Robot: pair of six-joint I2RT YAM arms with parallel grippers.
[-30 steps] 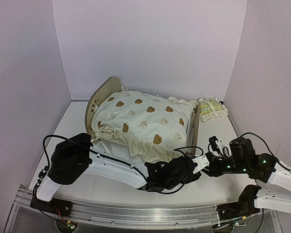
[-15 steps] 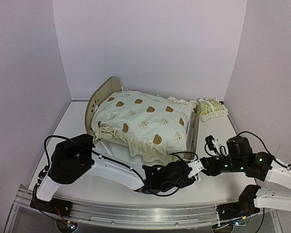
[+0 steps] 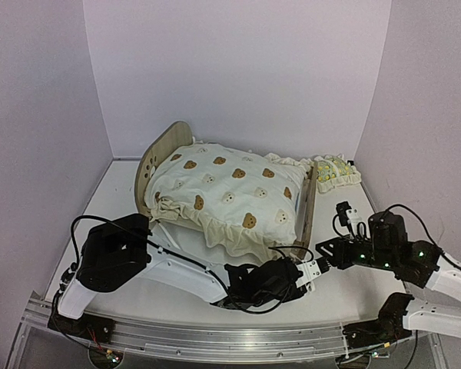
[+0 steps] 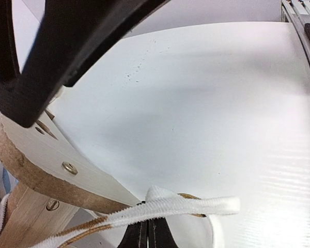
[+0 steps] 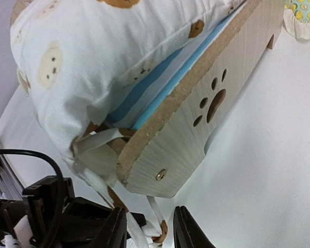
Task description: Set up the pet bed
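The pet bed (image 3: 163,151) is a light-wood frame with two arched end boards; its blue-and-white striped base shows in the right wrist view (image 5: 144,98). A cream bear-print cushion (image 3: 230,192) lies on it. My left gripper (image 3: 306,270) is shut on the cushion's white tie strap (image 4: 170,206) just below the near end board (image 4: 57,170). My right gripper (image 3: 328,252) is open, close to the right of the left one. Its fingers (image 5: 183,230) straddle the strap end (image 5: 157,227) beneath the paw-cut end board (image 5: 196,124).
A small lemon-print pillow (image 3: 336,171) lies at the back right, beyond the bed; it also shows in the right wrist view (image 5: 302,18). Walls close the table on three sides. A metal rail (image 3: 215,338) runs along the near edge.
The cushion's near flap has stayed about where it was. My left gripper shifted slightly left and toward me with the strap. My right gripper moved up toward the bed corner.
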